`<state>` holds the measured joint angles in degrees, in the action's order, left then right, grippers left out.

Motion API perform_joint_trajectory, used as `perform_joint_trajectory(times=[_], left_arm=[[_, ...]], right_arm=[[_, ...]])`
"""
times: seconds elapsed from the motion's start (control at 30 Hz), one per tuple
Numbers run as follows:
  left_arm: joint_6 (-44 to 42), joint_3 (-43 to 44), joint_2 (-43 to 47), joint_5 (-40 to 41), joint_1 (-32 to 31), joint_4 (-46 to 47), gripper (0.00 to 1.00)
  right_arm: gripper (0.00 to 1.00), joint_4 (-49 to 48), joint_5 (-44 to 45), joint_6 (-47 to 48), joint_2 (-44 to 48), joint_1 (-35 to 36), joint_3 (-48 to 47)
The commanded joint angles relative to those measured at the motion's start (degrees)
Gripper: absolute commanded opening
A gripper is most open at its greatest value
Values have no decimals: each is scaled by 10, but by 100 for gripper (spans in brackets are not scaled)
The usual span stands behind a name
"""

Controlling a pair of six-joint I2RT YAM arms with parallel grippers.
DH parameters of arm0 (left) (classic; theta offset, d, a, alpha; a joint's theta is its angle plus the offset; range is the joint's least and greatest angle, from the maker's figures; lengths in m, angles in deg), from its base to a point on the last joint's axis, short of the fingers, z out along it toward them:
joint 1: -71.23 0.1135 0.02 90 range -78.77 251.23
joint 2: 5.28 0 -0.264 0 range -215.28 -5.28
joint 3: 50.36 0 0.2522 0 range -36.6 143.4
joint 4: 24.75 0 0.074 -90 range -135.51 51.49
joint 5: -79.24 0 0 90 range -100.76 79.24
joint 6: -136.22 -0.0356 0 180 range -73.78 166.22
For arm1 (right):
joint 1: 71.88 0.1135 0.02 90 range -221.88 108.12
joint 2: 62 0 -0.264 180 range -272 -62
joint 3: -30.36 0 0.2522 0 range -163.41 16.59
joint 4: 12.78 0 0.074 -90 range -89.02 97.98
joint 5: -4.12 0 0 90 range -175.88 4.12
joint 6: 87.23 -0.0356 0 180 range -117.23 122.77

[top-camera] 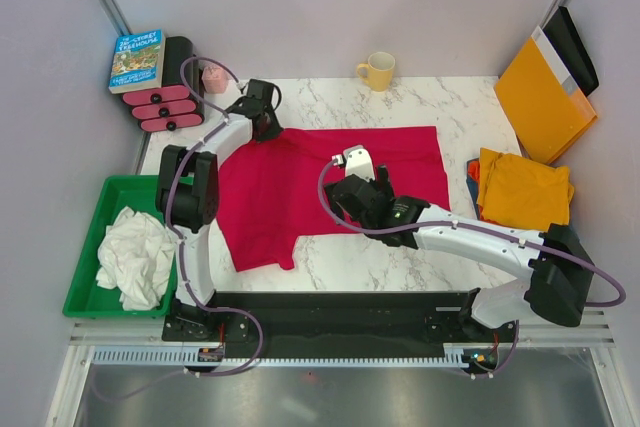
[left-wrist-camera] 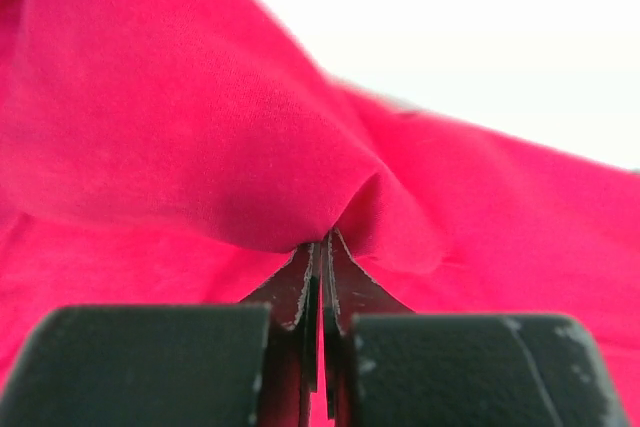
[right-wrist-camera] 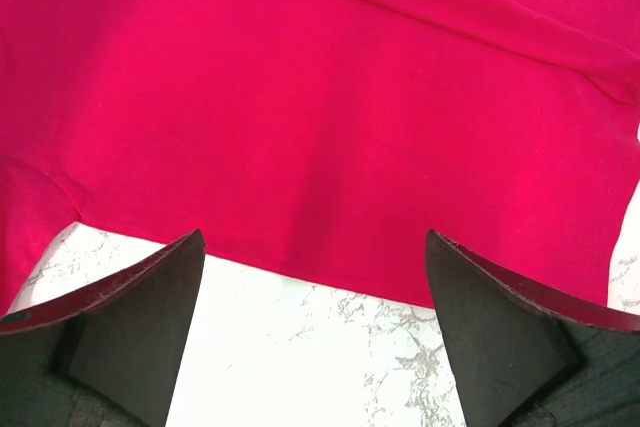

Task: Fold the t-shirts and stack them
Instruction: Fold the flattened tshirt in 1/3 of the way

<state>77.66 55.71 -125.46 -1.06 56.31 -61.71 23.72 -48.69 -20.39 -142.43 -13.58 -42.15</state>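
A crimson red t-shirt (top-camera: 320,182) lies spread flat on the marble table (top-camera: 450,112). My left gripper (top-camera: 266,127) is at its far left corner. In the left wrist view this gripper (left-wrist-camera: 322,243) is shut on a pinched-up fold of the red t-shirt (left-wrist-camera: 200,147). Over the shirt's near hem hangs my right gripper (top-camera: 352,205). Seen from the right wrist, it (right-wrist-camera: 315,237) stands open and empty above the hem of the red t-shirt (right-wrist-camera: 330,97). A folded mustard-yellow t-shirt (top-camera: 523,190) tops a small pile at the right. A white t-shirt (top-camera: 135,257) lies crumpled in the green bin (top-camera: 85,247).
An orange-yellow envelope (top-camera: 543,97) leans against the back right wall. A yellow mug (top-camera: 378,71) stands at the table's far edge. At the back left are a book (top-camera: 137,59) on a black stand and pink items (top-camera: 165,107). The green bin sits off the table's left side.
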Motion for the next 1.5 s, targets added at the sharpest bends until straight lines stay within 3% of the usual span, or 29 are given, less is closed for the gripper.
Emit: perform_joint_trajectory(times=[0.0, 0.47, 0.63, 0.67, 0.77, 0.97, 1.33, 1.47], left_arm=[[-16, 57, -2, -20, -2, 27, 2], [-48, 214, -119, -54, -6, -8, 6], [-33, 239, -144, -43, -6, -16, 27], [-31, 239, -144, -40, -6, -16, 37], [-24, 237, -139, -35, -6, -15, 47], [-11, 196, -90, -18, -5, -2, 58], [19, 10, 7, 17, -4, 59, 55], [13, -5, 15, 16, -4, 76, 55]], right_arm=[[98, -9, -5, -12, 4, 3, 3], [98, 21, -2, -36, 18, 2, 14], [98, 35, 3, -45, 29, 3, 28], [98, 35, 3, -46, 30, 2, 28], [98, 37, 7, -45, 27, 2, 28], [98, 29, 3, -41, 9, 3, 9], [98, 10, -14, -45, -3, 2, 5], [98, 11, -19, -52, 0, 4, 10]])
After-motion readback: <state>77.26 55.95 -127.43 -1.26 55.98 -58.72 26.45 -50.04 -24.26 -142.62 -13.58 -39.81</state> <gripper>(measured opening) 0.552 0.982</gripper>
